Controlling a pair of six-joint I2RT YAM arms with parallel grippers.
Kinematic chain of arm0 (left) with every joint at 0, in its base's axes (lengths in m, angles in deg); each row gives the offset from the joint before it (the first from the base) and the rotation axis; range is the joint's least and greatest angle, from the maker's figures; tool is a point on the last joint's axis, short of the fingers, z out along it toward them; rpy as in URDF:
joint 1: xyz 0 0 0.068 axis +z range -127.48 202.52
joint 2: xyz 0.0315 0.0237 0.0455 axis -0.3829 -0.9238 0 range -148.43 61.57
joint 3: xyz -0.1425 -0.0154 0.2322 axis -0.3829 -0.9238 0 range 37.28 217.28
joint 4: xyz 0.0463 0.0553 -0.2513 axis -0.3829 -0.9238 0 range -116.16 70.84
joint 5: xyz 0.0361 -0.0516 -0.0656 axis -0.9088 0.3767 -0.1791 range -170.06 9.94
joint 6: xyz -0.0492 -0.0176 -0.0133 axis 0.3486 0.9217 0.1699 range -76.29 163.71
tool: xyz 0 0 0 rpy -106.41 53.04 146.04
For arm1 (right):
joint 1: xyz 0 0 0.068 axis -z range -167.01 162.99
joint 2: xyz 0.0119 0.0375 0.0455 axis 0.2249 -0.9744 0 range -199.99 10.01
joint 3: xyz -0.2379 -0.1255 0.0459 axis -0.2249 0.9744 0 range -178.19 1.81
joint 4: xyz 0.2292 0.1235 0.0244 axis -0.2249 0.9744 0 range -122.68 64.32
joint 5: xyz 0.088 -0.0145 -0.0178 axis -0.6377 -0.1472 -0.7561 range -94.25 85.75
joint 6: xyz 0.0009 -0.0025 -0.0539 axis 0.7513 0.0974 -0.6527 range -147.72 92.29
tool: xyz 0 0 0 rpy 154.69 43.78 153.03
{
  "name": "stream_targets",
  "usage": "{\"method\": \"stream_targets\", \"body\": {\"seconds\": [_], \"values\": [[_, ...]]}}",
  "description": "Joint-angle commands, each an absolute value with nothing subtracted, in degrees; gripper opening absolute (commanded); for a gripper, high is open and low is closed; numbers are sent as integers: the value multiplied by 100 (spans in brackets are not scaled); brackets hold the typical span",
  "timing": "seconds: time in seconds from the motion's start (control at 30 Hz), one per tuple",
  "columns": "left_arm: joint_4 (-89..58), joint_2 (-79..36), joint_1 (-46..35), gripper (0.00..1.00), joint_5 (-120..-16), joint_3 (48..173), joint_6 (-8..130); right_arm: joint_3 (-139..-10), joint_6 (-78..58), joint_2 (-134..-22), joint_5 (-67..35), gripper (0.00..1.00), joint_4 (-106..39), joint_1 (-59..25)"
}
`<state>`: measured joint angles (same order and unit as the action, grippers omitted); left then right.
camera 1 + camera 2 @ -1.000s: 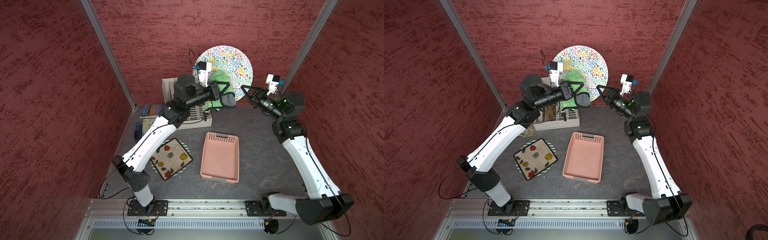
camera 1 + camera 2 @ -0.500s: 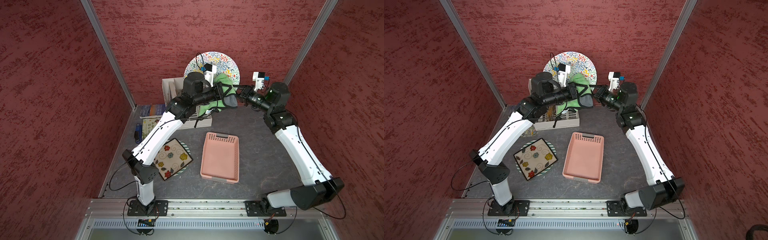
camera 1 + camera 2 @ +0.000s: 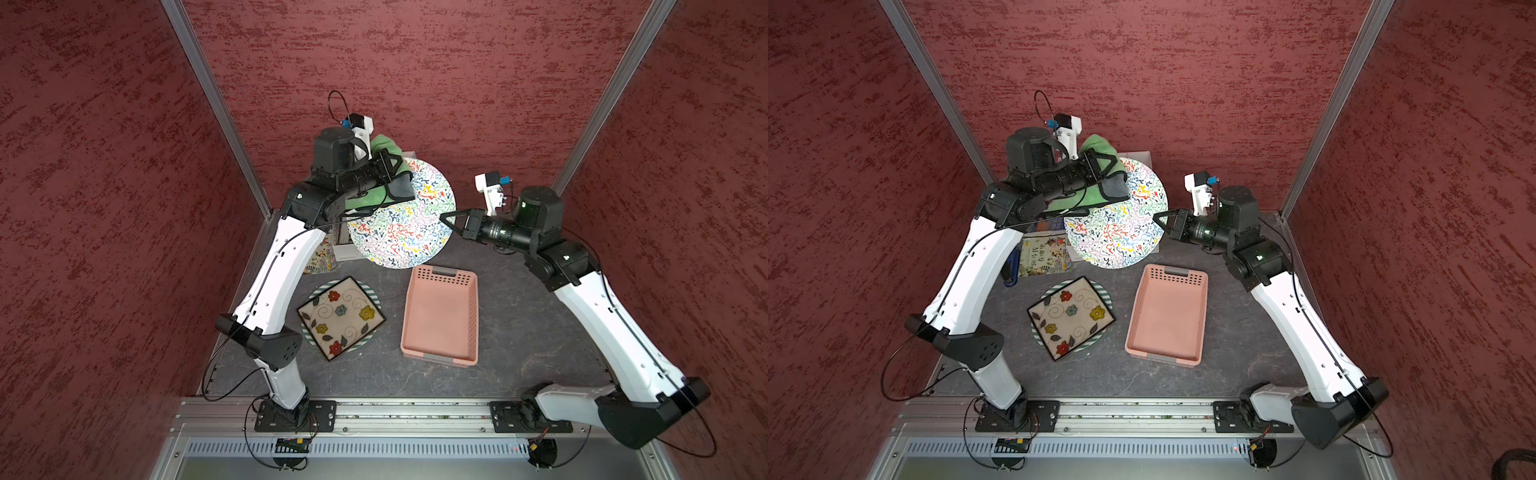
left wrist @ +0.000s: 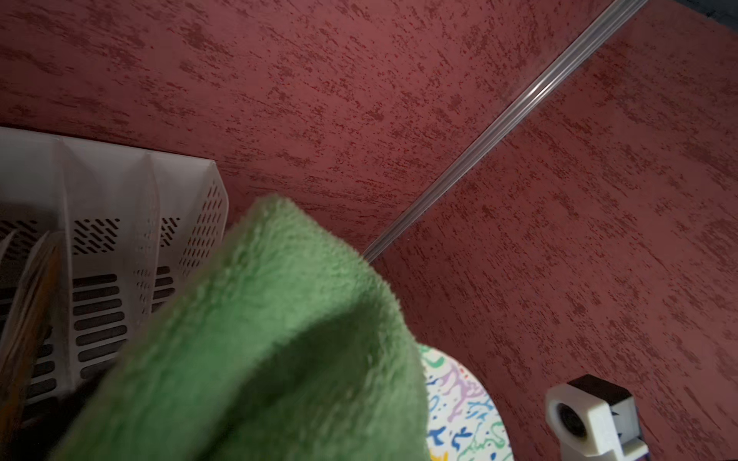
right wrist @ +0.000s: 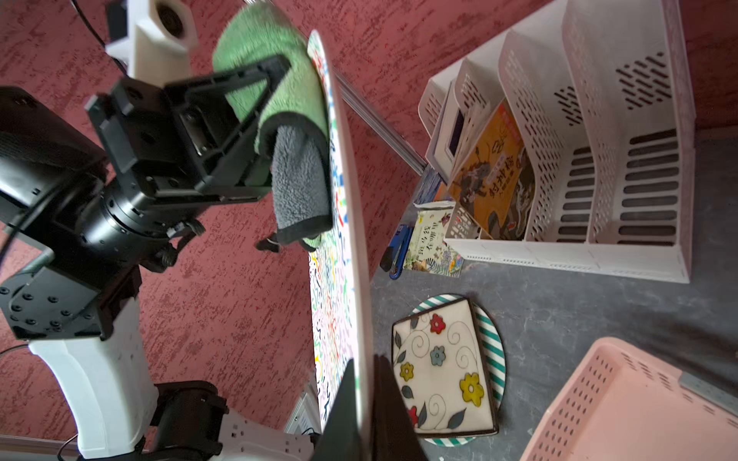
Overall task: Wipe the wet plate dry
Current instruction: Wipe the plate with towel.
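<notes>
Pink basket (image 3: 439, 320): empty, on the desk (image 3: 519, 324) near the rail, well apart from the work.
Square floral plate (image 3: 340, 318): flat on a striped round plate (image 5: 493, 343), beside the basket; not in play.
Squiggle-pattern round plate (image 3: 403, 220): lifted clear of the desk, tilted steeply, between the two arms. Probably stiff, glazed, fairly heavy and breakable; slippery while wet. Best taken at the rim, leaving the face free.
Right gripper (image 3: 444, 217): fingers (image 5: 393, 423) pinching the plate's rim from the side; forearm roughly level, elbow raised.
Green microfibre cloth (image 3: 376, 199): soft, limp, absorbent; bunched against the patterned face near its far edge.
Left gripper (image 3: 397, 174): fingers clamped on the cloth; arm stretched high and forward, wrist turned toward the plate.
White file rack (image 5: 599, 159): farthest back, holding books.
</notes>
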<state>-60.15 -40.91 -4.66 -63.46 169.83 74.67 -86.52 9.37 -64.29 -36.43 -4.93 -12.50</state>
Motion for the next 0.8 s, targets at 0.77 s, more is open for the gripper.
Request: {"method": "stream_targets", "body": {"seconds": [0.77], "values": [[-4336, -4013, -583, 0, -4285, 15941, 8643, -11344, 1822, -7528, -3855, 0, -1798, -383]]}}
